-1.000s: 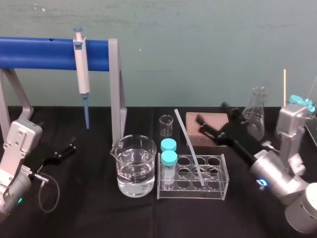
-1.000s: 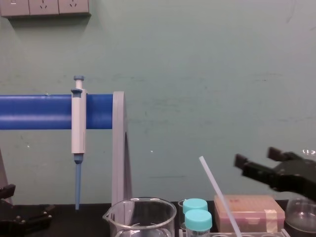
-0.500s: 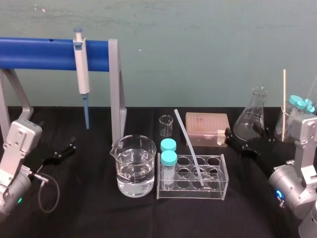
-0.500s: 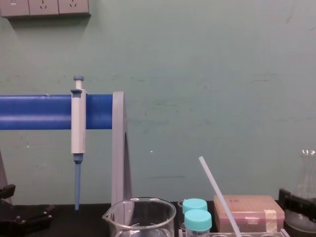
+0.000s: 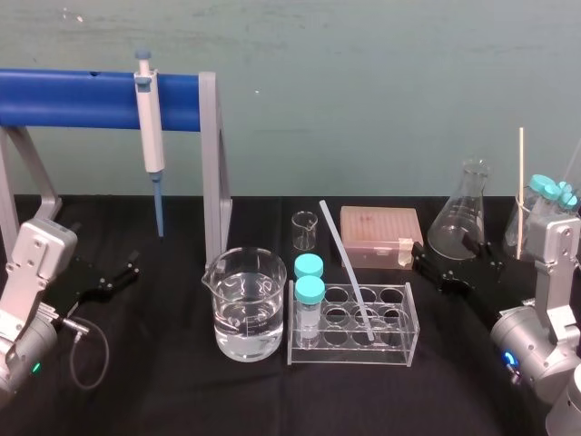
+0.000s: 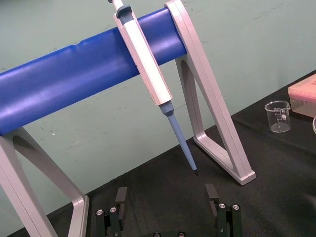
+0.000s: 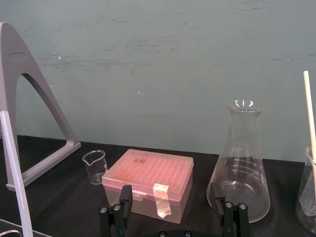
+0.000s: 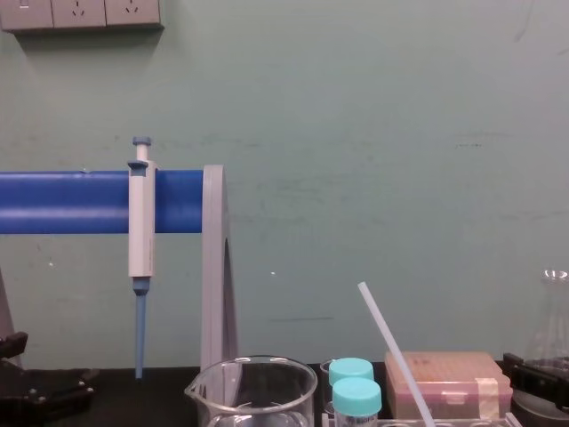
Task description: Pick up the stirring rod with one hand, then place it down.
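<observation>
We see the stirring rod cut off below by the chest view's edge, the flask cropped at right.

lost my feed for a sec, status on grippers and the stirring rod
Left gripper open, parked by pipette stand. Right gripper open, low, facing tip box and flask. Stirring rod leaning in tube rack, ungripped.

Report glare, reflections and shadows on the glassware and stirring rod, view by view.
Head view: soft, even light; pale highlights on the beaker rim, no clear shadow from the stirring rod; left gripper and right gripper barely stand out on the black cloth. Right wrist view: thin bright glints on the flask rim. Chest view: the rod reads plainly against the green wall, no glare.
</observation>
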Available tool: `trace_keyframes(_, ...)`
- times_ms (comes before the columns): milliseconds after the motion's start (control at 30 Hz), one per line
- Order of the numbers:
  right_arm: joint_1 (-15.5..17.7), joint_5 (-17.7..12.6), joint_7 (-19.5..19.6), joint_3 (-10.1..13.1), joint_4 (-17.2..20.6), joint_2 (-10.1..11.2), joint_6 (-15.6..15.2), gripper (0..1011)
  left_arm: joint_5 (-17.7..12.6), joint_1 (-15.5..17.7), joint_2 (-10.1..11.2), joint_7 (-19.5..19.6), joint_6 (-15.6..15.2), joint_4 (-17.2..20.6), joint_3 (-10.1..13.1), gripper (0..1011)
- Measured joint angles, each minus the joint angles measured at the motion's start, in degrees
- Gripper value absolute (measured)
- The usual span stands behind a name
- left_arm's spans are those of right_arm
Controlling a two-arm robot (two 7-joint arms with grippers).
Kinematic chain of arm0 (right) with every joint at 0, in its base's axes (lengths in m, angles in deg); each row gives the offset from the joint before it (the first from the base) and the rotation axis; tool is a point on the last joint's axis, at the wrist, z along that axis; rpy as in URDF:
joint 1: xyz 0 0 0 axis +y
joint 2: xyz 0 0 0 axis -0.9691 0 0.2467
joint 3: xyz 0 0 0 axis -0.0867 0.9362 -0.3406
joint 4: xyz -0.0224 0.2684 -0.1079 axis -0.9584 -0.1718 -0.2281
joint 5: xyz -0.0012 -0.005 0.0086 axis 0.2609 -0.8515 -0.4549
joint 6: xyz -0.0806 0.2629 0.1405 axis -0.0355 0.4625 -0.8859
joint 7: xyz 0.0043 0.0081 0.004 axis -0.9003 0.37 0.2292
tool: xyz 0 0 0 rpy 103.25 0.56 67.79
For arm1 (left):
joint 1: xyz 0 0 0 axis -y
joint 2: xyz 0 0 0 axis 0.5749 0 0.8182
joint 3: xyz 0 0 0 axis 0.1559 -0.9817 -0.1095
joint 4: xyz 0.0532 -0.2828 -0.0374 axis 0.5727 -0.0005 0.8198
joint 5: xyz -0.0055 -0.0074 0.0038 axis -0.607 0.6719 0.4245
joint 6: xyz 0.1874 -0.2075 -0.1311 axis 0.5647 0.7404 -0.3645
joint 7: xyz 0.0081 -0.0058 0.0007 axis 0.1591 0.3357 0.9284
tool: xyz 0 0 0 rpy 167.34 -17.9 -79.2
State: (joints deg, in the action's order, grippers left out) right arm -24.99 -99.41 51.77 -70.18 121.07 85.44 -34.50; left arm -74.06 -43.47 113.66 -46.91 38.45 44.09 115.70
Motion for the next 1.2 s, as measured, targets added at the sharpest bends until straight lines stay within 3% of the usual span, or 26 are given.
trace_keyframes(1200,0.08,-0.27,-0.06,-0.10,0.30,0.14,0.32,1003,0.00,0.00,0.00,0.00,0.00,0.00,0.00,1000)
